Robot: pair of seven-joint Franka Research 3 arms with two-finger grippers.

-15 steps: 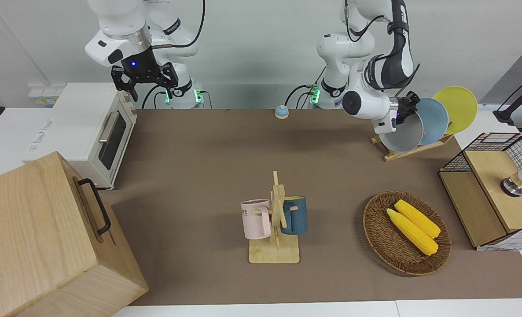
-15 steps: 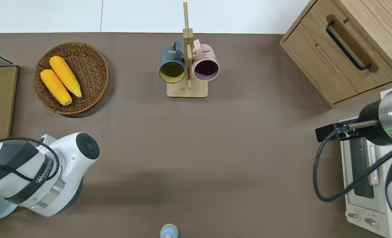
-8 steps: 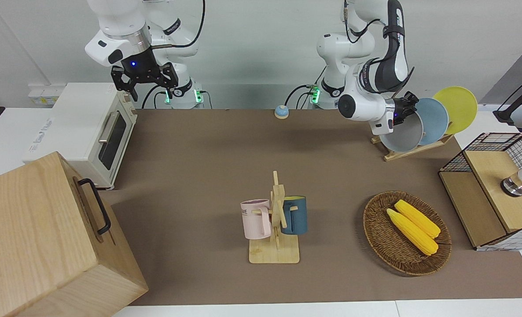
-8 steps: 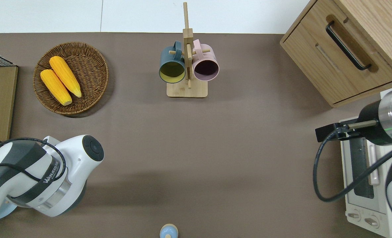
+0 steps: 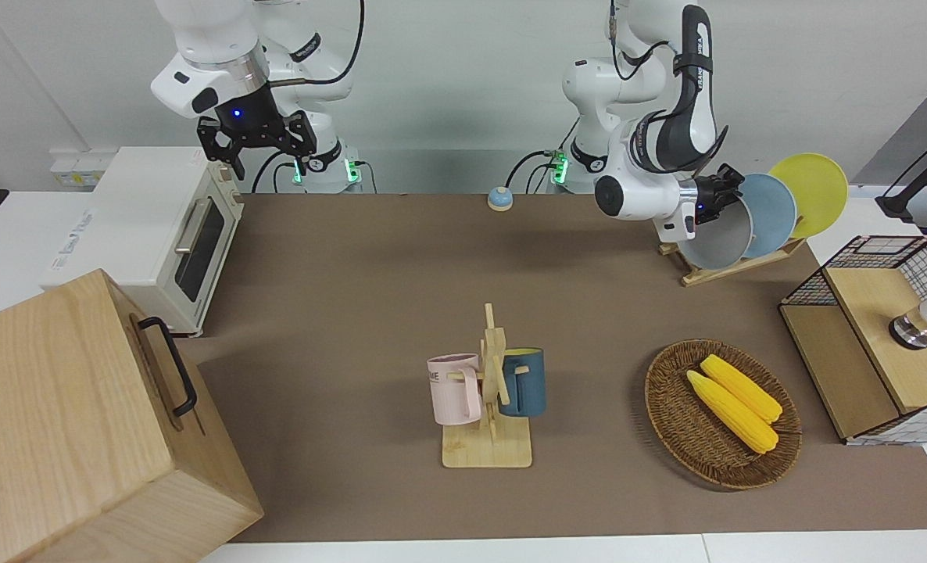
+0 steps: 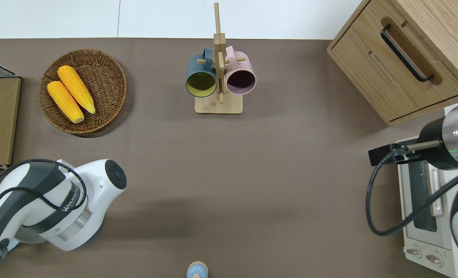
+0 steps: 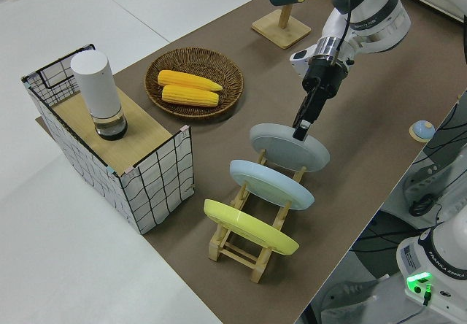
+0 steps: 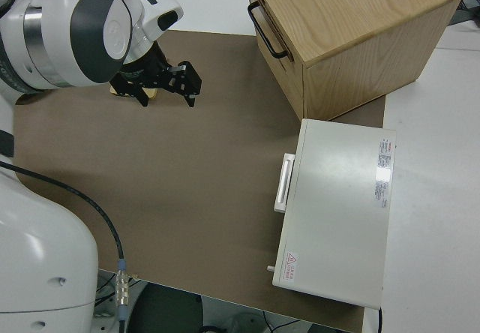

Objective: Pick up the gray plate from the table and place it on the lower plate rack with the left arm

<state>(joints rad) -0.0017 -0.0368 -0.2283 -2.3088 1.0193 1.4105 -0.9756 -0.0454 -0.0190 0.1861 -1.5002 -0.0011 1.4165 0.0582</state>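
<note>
Inspector: Left gripper [image 7: 300, 129]?
Aide: At the gray plate [image 7: 290, 147]'s upper rim; whether it pinches or is spread, cannot tell. Plate stands in the lower plate rack [image 7: 244, 245].
Inspector: Around it?
Aide: Sky-blue plate [image 7: 271, 184] next slot, yellow plate [image 7: 249, 227] after. Corn basket [image 7: 195, 83] nearby.
Inspector: Hidden?
Aide: Overhead, the arm covers the plates. Right gripper [image 5: 254, 145] parked, fingers spread.
</note>
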